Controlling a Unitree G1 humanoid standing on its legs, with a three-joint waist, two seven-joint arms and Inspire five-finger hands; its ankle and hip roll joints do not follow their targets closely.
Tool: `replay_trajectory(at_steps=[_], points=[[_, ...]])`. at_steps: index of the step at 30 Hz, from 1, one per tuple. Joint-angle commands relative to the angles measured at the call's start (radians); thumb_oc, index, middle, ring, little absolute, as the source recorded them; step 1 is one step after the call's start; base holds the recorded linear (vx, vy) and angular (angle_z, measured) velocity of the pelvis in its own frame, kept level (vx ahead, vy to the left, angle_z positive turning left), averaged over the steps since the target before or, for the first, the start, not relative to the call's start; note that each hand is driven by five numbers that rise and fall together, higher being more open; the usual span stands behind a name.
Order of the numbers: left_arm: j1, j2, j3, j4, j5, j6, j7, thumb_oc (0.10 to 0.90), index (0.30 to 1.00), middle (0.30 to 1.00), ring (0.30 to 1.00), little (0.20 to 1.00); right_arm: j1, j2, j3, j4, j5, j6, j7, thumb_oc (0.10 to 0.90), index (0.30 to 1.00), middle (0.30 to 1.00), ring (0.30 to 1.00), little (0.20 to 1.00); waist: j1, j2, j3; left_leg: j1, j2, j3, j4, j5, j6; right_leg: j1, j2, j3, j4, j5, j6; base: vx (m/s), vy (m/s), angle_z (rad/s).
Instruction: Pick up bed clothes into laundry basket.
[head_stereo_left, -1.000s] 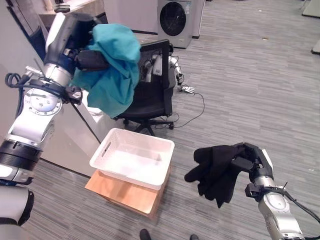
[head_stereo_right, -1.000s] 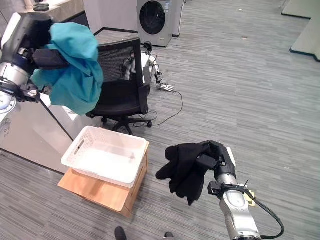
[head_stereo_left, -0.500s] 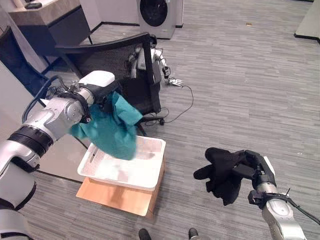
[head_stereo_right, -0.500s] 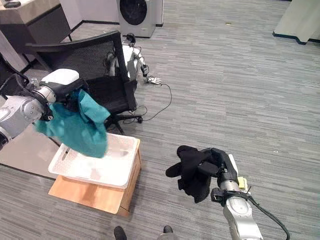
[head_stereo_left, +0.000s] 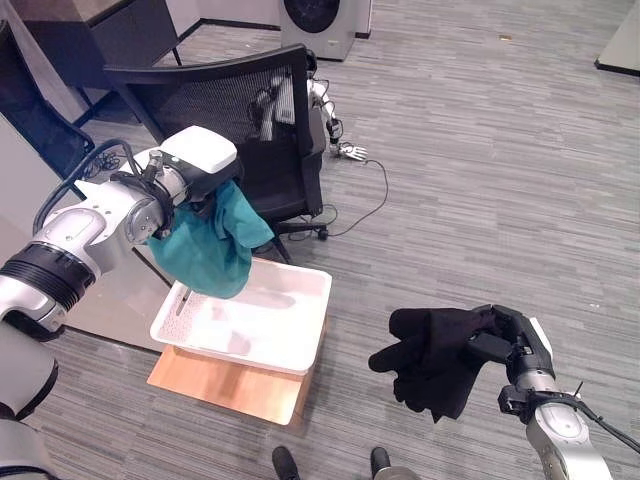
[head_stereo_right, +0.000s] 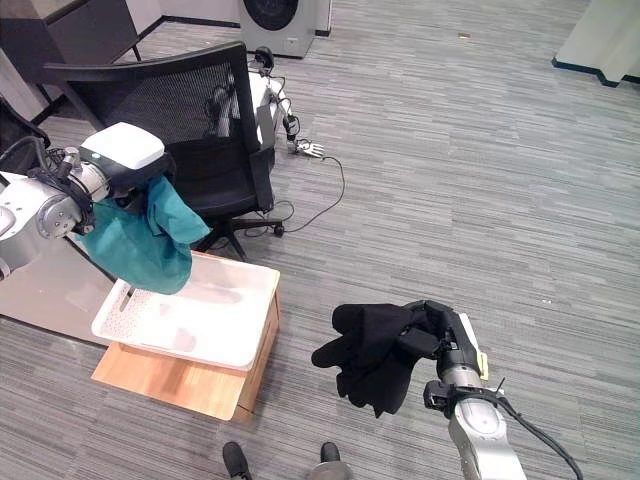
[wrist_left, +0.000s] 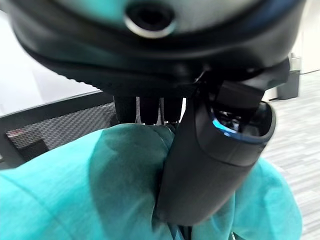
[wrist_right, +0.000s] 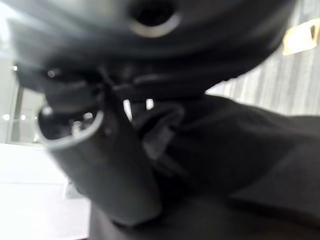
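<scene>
Two garments are in my grip and neither is in the basket yet. My left hand (head_stereo_left: 205, 200) has its fingers and thumb curled into the teal cloth (head_stereo_left: 207, 250), which hangs bunched above the far-left part of the white laundry basket (head_stereo_left: 300, 345); its lowest fold looks to hang well above the basket floor. My right hand (head_stereo_left: 497, 335) is clenched on the black garment (head_stereo_left: 430, 355), held in the air over the grey floor (head_stereo_left: 480, 190), well apart from the basket. I judge the first risk to be at the left rim: if I let go while the cloth hangs this close to that edge, part of it could drape over the rim or slide out onto the floor. The black piece has loose ends dangling; carrying it across, one could catch the basket's near corner, and the light basket might shift on the wooden board (head_stereo_left: 225, 385) beneath it. As far as I can see, the basket is empty. A black office chair (head_stereo_left: 255, 120) stands just behind it.
</scene>
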Motion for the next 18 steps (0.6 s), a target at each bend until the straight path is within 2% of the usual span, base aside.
replay_trajectory(at_steps=[1,5,12,18], points=[[-0.186,0.011,0.120,0.059,0.015,0.021,0.095,0.400,0.300,0.300,0.300,0.300,-0.066,-0.081,-0.103,-0.149,-0.015,-0.128,-0.022,0.400,0.300,0.300,0.300,0.300,0.024,-0.004,-0.047,0.160,0.064,0.046,0.003,-0.114,-0.085,-0.052,-0.028,-0.022,0.007,0.039,0.089,0.00,0.000,0.00],[-0.138,-0.007,0.156,0.066,0.000,0.018,0.090,0.400,0.300,0.300,0.300,0.300,-0.070,-0.085,-0.101,-0.153,-0.017,-0.127,-0.026,0.400,0.300,0.300,0.300,0.300,0.020,-0.007,-0.040,0.159,0.065,0.049,0.003,-0.114,-0.085,-0.056,-0.027,-0.019,0.007,0.038,0.087,0.00,0.000,0.00],[-0.025,-0.085,0.227,0.087,-0.004,0.020,0.082,0.400,0.300,0.300,0.300,0.300,-0.083,-0.092,-0.085,-0.154,-0.024,-0.119,-0.038,0.400,0.300,0.300,0.300,0.300,0.012,-0.024,-0.015,0.155,0.069,0.060,0.003,-0.116,-0.084,-0.068,-0.021,-0.013,0.010,0.039,0.082,-0.01,0.003,-0.03],[0.029,-0.110,0.259,0.095,-0.021,0.021,0.072,0.400,0.300,0.300,0.300,0.300,-0.095,-0.093,-0.071,-0.154,-0.024,-0.114,-0.043,0.400,0.300,0.300,0.300,0.300,0.009,-0.032,0.002,0.150,0.073,0.070,0.003,-0.115,-0.086,-0.079,-0.018,-0.006,0.012,0.041,0.078,-0.01,-0.004,-0.03]])
